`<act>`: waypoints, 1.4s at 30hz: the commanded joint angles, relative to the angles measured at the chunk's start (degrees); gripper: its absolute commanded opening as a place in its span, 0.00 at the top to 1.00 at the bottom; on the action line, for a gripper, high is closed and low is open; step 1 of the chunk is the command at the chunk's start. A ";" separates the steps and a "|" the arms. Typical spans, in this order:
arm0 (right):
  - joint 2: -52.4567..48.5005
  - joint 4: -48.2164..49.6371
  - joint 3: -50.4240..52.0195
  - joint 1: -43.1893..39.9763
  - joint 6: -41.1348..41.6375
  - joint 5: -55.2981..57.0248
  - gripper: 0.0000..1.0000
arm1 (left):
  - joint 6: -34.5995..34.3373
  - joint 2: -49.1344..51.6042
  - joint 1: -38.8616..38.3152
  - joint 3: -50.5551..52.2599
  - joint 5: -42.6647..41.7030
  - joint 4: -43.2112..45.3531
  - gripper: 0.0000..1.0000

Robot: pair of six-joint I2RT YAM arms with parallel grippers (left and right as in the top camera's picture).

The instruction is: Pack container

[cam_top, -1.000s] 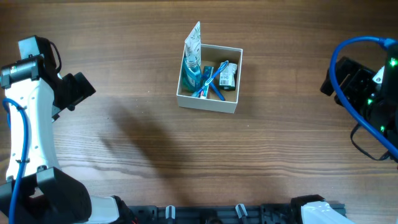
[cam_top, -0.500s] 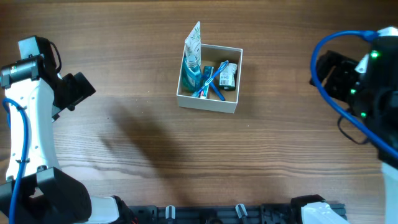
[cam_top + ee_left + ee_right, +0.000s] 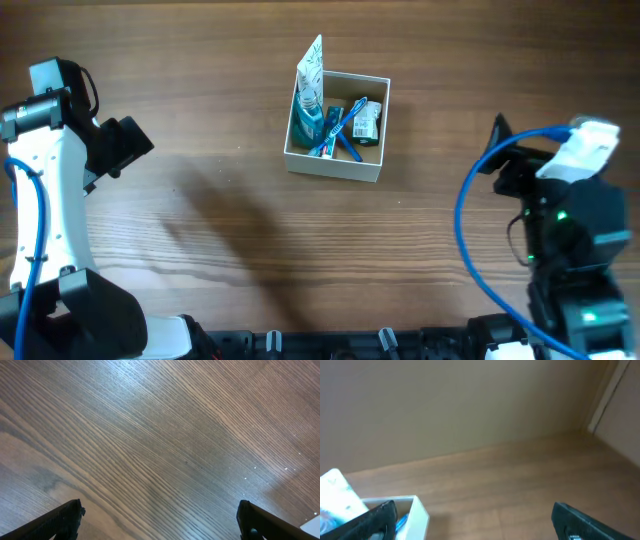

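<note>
The container (image 3: 374,124) is a square white-walled box with a tan inside, at the table's far middle. It holds a tall teal-and-white tube (image 3: 309,95) leaning at its left wall, blue toothbrushes (image 3: 338,128) and a small dark packet (image 3: 367,122). The box corner also shows in the right wrist view (image 3: 420,515). My left gripper (image 3: 159,522) is open and empty over bare wood at the far left. My right gripper (image 3: 472,520) is open and empty, raised at the right, facing the back wall, with the box off to its left.
The wooden table (image 3: 250,230) carries nothing besides the box. A blue cable (image 3: 470,240) loops off the right arm. A beige wall (image 3: 470,405) stands behind the table.
The right arm has swung from the far right edge down and inward toward the table's front right. The left arm and the box have not moved.
</note>
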State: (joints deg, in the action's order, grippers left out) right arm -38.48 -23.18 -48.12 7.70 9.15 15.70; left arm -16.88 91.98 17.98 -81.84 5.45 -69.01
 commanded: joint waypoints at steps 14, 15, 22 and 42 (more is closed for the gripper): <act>18.34 31.93 36.98 -0.44 -3.15 -3.04 0.00 | -0.50 0.07 0.31 0.22 -0.48 0.07 0.00; 19.21 31.91 37.53 -0.94 -3.17 -3.93 0.00 | -0.50 0.07 0.31 0.22 -0.48 0.07 0.00; 23.80 31.82 41.33 -5.73 -2.47 -10.91 0.00 | -0.50 0.07 0.31 0.22 -0.48 0.07 0.00; 37.29 29.75 47.82 -6.45 -1.46 -9.77 0.00 | -0.50 0.07 0.31 0.22 -0.48 0.07 0.00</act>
State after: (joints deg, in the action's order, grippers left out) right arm -3.20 7.20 -1.02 1.54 6.81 7.03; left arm -16.88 91.98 17.98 -81.84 5.23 -68.97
